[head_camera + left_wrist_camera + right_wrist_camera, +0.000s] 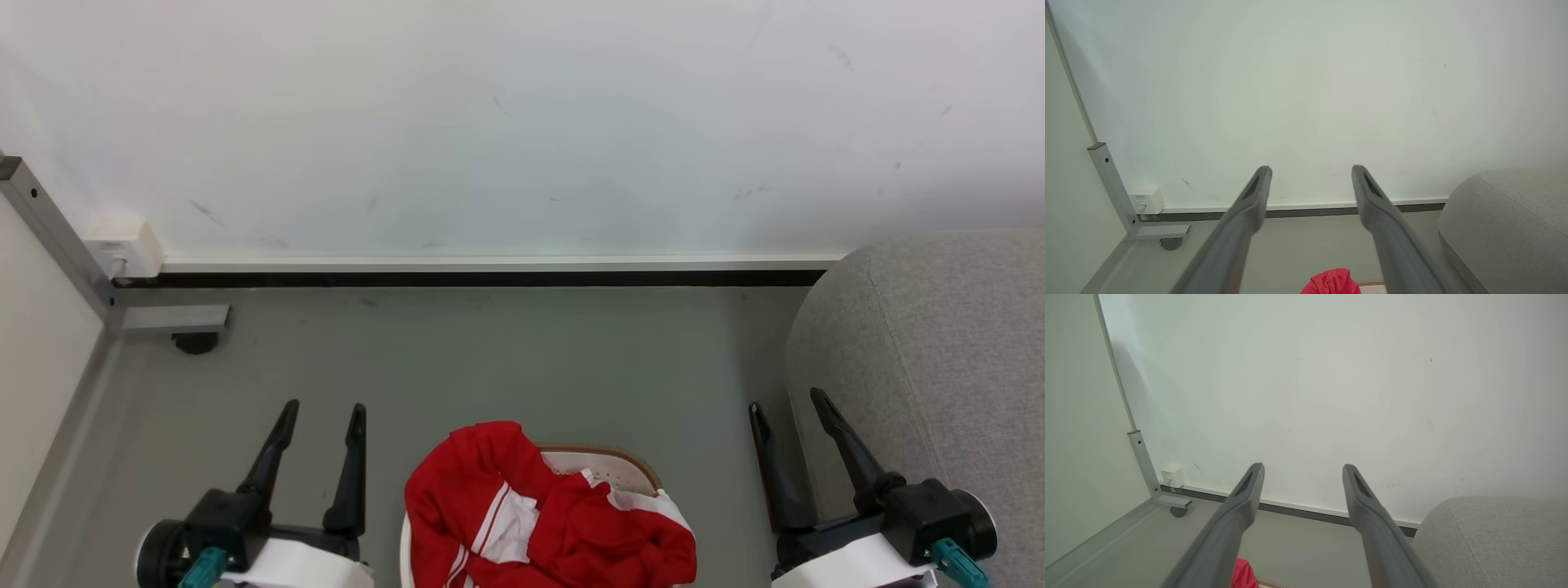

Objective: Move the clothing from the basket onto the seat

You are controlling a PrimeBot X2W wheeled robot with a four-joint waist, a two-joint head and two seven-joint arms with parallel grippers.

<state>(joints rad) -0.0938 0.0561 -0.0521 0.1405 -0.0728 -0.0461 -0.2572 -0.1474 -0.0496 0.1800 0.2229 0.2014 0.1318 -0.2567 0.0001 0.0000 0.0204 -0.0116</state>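
Observation:
Red clothing with white panels and stripes is heaped in the white basket, whose brown rim shows at the bottom centre of the head view. A red tip of the clothing peeks in at the bottom of the left wrist view, and the clothing does the same in the right wrist view. The grey seat stands at the right. My left gripper is open left of the basket, holding nothing. My right gripper is open between basket and seat, holding nothing.
A white wall with a dark baseboard closes the far side. At the left stands a panel on a grey metal frame with a caster foot and a white box. Grey floor lies ahead.

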